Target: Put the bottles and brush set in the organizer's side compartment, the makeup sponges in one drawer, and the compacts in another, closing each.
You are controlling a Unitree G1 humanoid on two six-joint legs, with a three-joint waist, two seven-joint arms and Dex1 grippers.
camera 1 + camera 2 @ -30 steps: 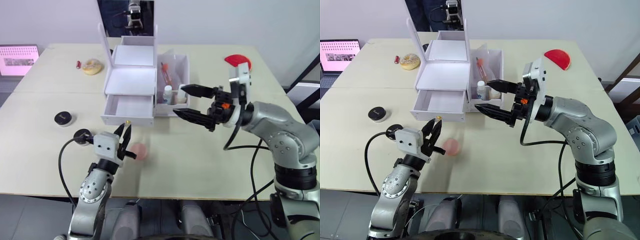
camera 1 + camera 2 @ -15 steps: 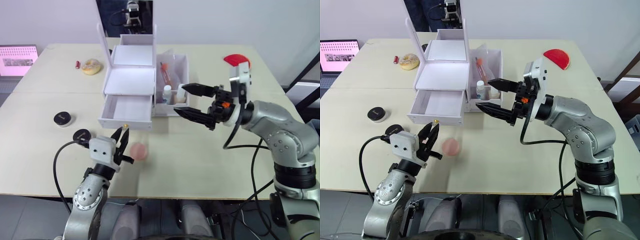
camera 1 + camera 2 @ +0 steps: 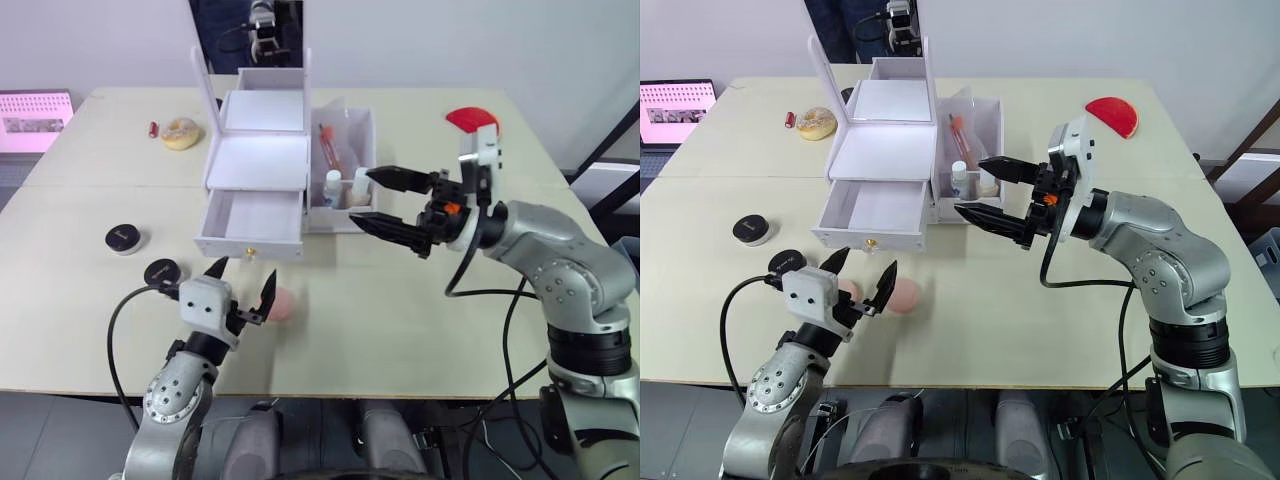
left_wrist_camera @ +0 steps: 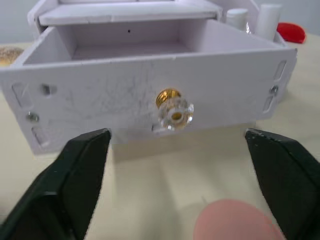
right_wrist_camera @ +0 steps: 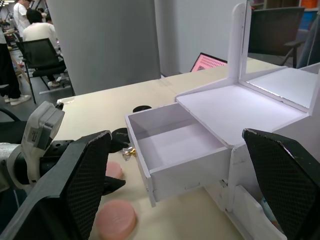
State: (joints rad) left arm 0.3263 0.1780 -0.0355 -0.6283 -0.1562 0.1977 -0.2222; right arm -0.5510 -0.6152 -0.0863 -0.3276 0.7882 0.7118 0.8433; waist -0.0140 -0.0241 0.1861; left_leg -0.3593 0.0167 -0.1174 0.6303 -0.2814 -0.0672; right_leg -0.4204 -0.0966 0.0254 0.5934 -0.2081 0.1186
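The organizer [image 3: 275,170] is stood toward the far middle of the table [image 3: 420,300], its mirror [image 3: 250,35] upright at the back. The lower drawer [image 3: 252,222] is pulled out and nothing is seen inside it; a small gold and clear knob [image 4: 172,106] is fixed to its front. The side compartment [image 3: 345,165] is found at 3 o'clock of the drawers; the brush set [image 3: 332,150] is leaned inside it, and the two white-capped bottles [image 3: 345,187] are stood at its near end.

Two makeup sponges are laid on the table at 6 o'clock of the open drawer. One pink sponge [image 3: 903,294] lies just beside the left gripper's right finger; the other [image 3: 849,290] is partly hidden between that gripper's fingers in the right eye view.

The two compacts are placed at 8 o'clock of the organizer: one [image 3: 124,238] farther left, the other [image 3: 160,271] nearer the left gripper, the two close together.

The left gripper [image 3: 240,290] is held low over the table at 6 o'clock of the drawer, its jaws spread wide and nothing gripped. The right gripper [image 3: 390,203] is held at 4 o'clock of the side compartment, pointed toward the organizer, its jaws also spread wide and empty.

A yellowish round puff [image 3: 182,132] and a small red item [image 3: 155,128] are seen at 10 o'clock of the organizer, a red half-circle piece [image 3: 472,120] at 2 o'clock, and a laptop screen [image 3: 35,107] at the far left edge.
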